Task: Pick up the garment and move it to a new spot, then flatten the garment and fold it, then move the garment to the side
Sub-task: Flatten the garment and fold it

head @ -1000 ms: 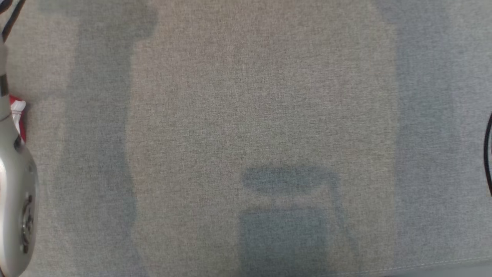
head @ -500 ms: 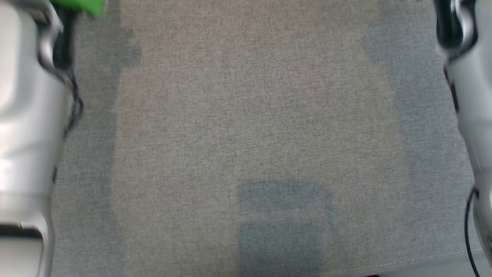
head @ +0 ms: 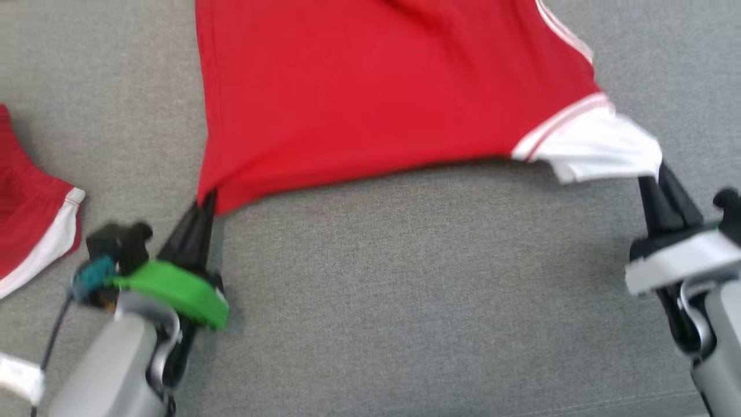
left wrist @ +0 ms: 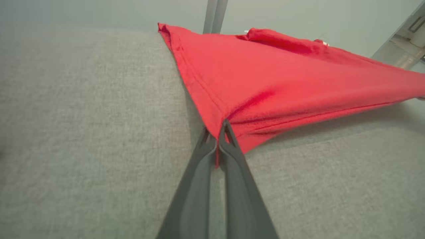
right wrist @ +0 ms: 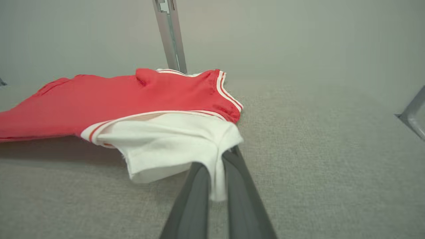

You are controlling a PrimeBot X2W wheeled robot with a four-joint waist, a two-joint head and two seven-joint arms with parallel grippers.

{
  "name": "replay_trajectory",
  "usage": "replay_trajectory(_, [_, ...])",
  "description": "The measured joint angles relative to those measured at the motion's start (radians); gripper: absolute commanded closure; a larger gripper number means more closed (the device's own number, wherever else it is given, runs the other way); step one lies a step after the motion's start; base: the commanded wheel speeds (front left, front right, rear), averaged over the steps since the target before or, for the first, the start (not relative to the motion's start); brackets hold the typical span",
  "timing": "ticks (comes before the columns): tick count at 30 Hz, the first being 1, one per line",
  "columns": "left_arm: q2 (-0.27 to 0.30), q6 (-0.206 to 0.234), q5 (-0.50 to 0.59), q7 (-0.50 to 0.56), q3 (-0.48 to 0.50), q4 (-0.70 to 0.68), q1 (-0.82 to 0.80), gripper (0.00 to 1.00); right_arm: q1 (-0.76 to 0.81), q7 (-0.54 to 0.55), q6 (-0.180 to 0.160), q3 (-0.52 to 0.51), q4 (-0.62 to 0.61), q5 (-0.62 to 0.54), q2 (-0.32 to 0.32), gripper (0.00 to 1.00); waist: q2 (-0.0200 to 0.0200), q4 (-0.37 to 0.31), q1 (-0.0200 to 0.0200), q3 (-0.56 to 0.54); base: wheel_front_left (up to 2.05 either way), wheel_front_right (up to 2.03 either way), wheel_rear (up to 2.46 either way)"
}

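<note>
Head camera looks steeply down on the grey fabric surface [head: 405, 324]; both wrist cameras skim it low, sharing the red garment [head: 370, 87].

The garment [head: 370, 98] lies spread on the tabletop [head: 405, 301], ahead of both grippers, its near edge raised between them. The left gripper [head: 204, 202] is at its near left corner, the right gripper [head: 653, 176] at its near right sleeve. A second garment [head: 29, 220] lies apart, left of the left gripper
</note>
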Motion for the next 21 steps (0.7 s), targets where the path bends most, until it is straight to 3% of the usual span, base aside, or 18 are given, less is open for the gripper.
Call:
replay_trajectory(4, [0.023, 0.094, -0.021, 0.018, -0.003, -0.133, 0.193, 1.0, 0.136, 0.0, 0.0, -0.021, -0.019, -0.001, -0.003, 1.0, 0.0, -0.001, 0.0, -0.041, 0.0, 0.0, 0.0])
replay_trajectory(10, [0.011, 0.217, -0.051, 0.038, -0.02, -0.315, 0.437, 1.0, 0.299, 0.0, 0.0, -0.014, -0.04, 0.013, -0.002, 1.0, 0.0, -0.005, 0.0, -0.064, 0.0, 0.0, 0.0])
replay_trajectory(15, [0.014, 0.279, -0.077, 0.087, -0.026, -0.432, 0.512, 1.0, 0.383, 0.02, 0.0, -0.006, -0.072, 0.057, 0.008, 1.0, 0.0, 0.008, 0.0, -0.065, 0.0, 0.0, 0.0])
replay_trajectory(21, [0.073, 0.323, -0.08, 0.181, -0.023, -0.564, 0.525, 1.0, 0.362, 0.058, 0.0, -0.026, -0.163, 0.123, 0.013, 1.0, 0.0, 0.008, 0.0, -0.061, 0.0, 0.0, 0.0])
